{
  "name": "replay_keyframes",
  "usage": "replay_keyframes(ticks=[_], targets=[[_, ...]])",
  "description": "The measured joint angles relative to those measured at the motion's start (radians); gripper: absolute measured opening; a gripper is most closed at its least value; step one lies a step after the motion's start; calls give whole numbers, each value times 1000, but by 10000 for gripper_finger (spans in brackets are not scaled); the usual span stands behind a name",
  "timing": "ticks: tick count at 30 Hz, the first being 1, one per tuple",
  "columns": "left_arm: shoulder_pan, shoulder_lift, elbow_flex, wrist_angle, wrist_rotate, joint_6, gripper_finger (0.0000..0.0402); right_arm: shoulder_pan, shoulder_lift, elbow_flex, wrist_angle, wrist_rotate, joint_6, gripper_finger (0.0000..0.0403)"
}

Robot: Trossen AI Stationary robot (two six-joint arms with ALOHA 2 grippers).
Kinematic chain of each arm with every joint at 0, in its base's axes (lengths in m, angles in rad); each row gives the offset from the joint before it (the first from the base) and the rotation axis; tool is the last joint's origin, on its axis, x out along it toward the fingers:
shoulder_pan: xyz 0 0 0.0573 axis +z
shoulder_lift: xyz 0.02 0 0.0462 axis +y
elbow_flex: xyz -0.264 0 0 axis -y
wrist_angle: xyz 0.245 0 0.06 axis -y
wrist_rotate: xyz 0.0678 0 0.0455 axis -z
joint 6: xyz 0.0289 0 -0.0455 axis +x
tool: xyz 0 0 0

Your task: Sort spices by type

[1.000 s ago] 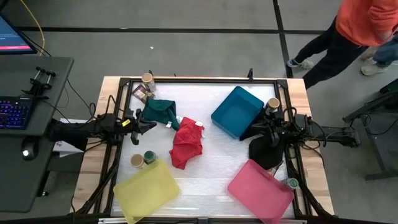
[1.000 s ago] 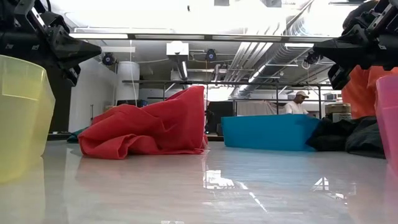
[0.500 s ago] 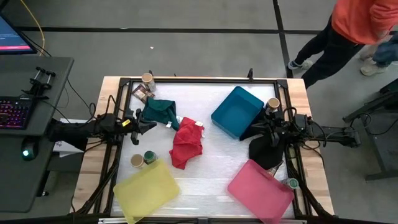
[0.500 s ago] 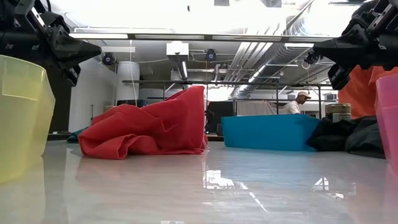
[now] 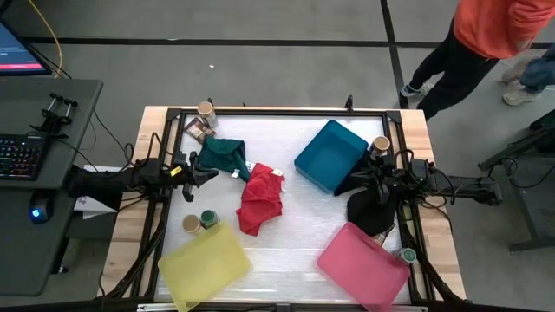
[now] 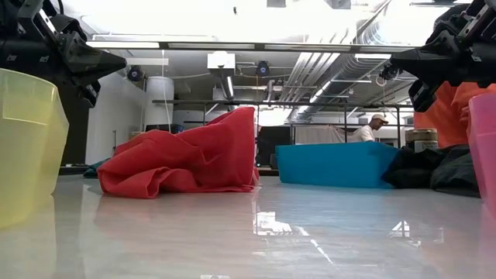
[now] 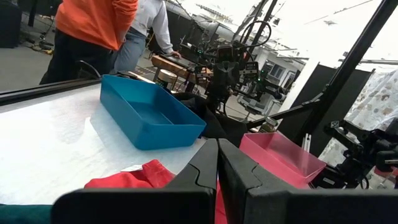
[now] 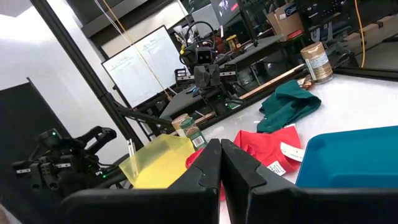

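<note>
Both arms are hovering idle: the left gripper (image 5: 211,172) and right gripper (image 5: 357,181) are pressed together, holding nothing. Tan-lidded jar (image 5: 191,224) and green-lidded jar (image 5: 209,218) are sitting near-left by the yellow tray (image 5: 205,266); I'd spread the fingers before descending.
</note>
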Motion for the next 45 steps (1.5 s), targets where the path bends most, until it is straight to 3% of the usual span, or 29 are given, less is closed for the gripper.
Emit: replay_keyframes(ticks=[19, 21, 25, 27, 30, 33, 37, 42, 45], targets=[[0, 0, 0, 0, 0, 0, 0, 0, 0, 0, 3, 6, 2, 1], [0, 0, 0, 0, 0, 0, 0, 0, 0, 0, 34, 48, 23, 1], [0, 0, 0, 0, 0, 0, 0, 0, 0, 0, 210, 273, 371, 1], [0, 0, 0, 0, 0, 0, 0, -4, 1, 0, 284, 341, 450, 1], [0, 0, 0, 0, 0, 0, 0, -9, 14, 17, 452, 238, 423, 1], [0, 0, 0, 0, 0, 0, 0, -9, 44, 105, 504, 151, 362, 1], [0, 0, 0, 0, 0, 0, 0, -9, 114, 291, 307, 75, 267, 1], [0, 0, 0, 0, 0, 0, 0, -9, 299, 601, -274, 67, 190, 4], [0, 0, 0, 0, 0, 0, 0, -9, 450, 782, -655, 67, 191, 27]])
